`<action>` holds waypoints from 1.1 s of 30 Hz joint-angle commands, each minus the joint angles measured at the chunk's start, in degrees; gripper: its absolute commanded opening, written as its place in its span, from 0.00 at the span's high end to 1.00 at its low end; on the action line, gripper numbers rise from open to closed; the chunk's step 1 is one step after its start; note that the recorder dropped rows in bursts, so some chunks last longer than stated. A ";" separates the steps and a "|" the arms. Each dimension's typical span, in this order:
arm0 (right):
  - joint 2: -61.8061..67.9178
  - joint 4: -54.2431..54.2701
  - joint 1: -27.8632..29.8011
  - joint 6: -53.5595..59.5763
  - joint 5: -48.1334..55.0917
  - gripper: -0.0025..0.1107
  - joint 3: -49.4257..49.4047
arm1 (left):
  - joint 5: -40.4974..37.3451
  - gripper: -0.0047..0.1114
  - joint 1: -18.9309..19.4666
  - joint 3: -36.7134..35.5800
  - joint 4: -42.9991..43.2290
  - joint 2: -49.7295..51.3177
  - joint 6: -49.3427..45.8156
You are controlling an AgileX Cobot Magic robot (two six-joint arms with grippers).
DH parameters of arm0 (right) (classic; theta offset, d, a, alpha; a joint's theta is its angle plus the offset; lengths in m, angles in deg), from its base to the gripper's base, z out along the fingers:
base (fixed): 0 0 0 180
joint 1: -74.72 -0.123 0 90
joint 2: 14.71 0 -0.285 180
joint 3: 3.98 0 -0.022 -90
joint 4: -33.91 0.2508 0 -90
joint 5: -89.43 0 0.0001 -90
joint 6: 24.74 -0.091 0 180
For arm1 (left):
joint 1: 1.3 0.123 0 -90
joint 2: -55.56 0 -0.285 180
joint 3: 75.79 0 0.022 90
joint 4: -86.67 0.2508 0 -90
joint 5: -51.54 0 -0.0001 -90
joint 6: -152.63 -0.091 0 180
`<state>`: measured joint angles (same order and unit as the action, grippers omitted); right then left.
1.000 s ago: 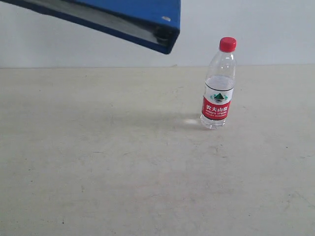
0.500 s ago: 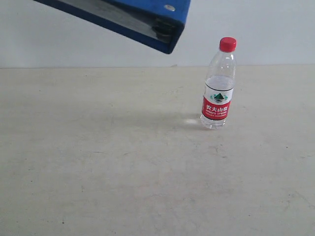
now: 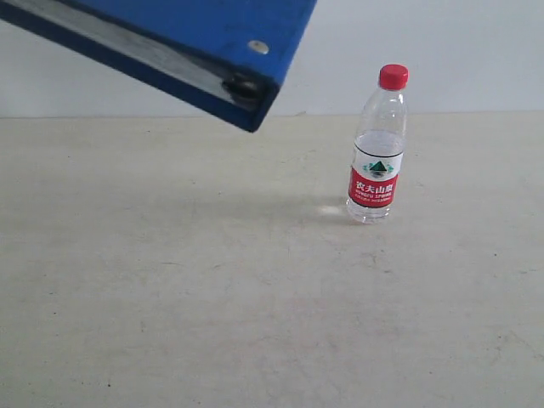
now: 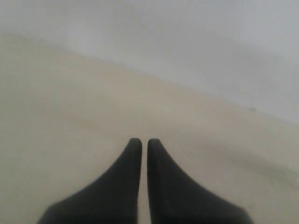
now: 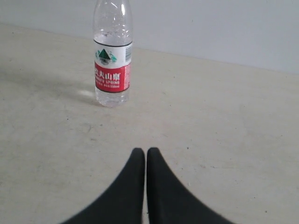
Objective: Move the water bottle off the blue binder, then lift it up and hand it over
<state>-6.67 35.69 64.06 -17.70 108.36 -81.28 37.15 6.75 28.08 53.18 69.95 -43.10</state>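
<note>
The water bottle [image 3: 376, 149], clear with a red cap and red-white label, stands upright on the pale table [image 3: 212, 297], right of centre; the right wrist view also shows the water bottle [image 5: 112, 60]. The blue binder [image 3: 187, 42] hangs tilted in the air at the top left of the exterior view, a corner pointing down, apart from the bottle; what carries it is out of frame. My right gripper [image 5: 145, 151] is shut and empty, some way short of the bottle. My left gripper [image 4: 141, 142] is shut with nothing in it, over bare table.
A pale grey wall [image 3: 459, 51] runs along the table's far edge. The bottle casts a faint shadow [image 3: 255, 204] on the table to its left.
The blue binder has swung lower and to the left, its corner dipping further into the exterior view. The bottle has stayed where it was.
</note>
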 commanded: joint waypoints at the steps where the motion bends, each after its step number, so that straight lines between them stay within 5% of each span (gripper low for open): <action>1: -0.25 0.02 0.37 0.28 -0.38 0.98 0.08 | -6.33 0.92 0.70 -1.09 12.51 -2.81 4.02; 5: -0.25 0.02 0.37 0.28 -0.38 0.98 0.08 | -4.84 0.92 0.70 -1.09 12.31 -6.60 -2.77; 10: -0.25 0.14 0.37 0.28 -0.38 0.98 0.08 | 6.02 0.92 0.84 -1.09 15.88 -6.60 -3.56; 14: -0.25 0.26 0.37 0.14 -0.38 0.98 0.08 | -6.77 0.92 0.72 -1.09 20.41 -6.60 -1.75; 17: -0.25 0.26 0.37 0.14 -0.38 0.98 0.08 | -6.40 0.92 0.60 -1.09 20.44 -6.60 -0.03; 21: -0.25 0.26 0.37 0.14 -0.38 0.98 0.08 | -6.37 0.92 0.75 -1.09 20.59 -6.60 15.08; 33: -0.25 0.26 0.37 -0.04 -0.38 0.98 0.08 | -6.21 0.92 0.86 -1.09 22.16 -6.60 -2.14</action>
<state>-6.67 35.80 64.06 -17.80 108.36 -81.28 31.03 7.40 26.92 75.10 63.57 -43.22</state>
